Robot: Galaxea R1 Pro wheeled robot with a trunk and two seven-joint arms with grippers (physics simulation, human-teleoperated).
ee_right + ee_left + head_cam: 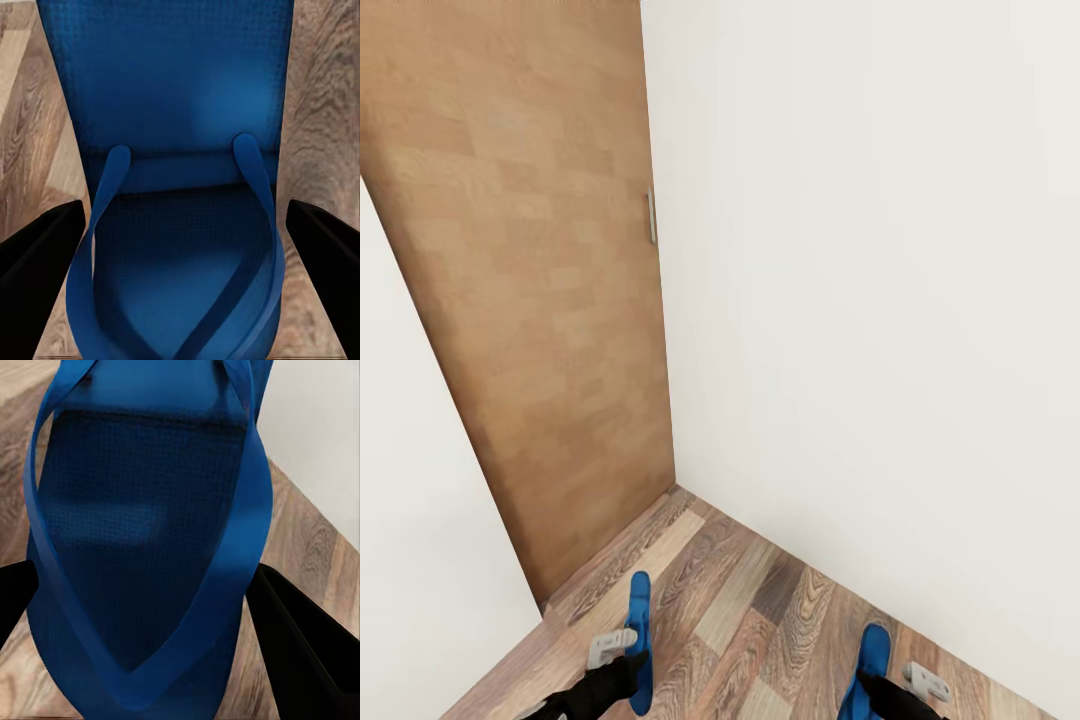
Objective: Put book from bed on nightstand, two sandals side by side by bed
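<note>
Carrying: two blue sandals, one per arm, both held off the wood floor (760, 610) in the corner where the wooden door (530, 300) meets the white wall (860, 300).
Left sandal (640, 640): hangs nearer the door than the other one; in the left wrist view its sole (142, 532) sits between the two dark jaws, one on each long edge.
Left gripper (622, 672): jaws closed on the sandal's sides, by the look of it.
Right sandal (870, 665): farther from the door, near the wall; in the right wrist view its sole (172, 97) and strap lie between the jaws.
Right gripper (875, 690): jaws flank the sandal's edges, likely clamped, since it hangs clear of the floor.
Handling: probably light, flat and bendy foam; the thin strap is soft and would give, so the firm sole edges are the safer hold. A squeeze may bow the sole.
Book, bed, nightstand: none to be seen from this corner by the door.
</note>
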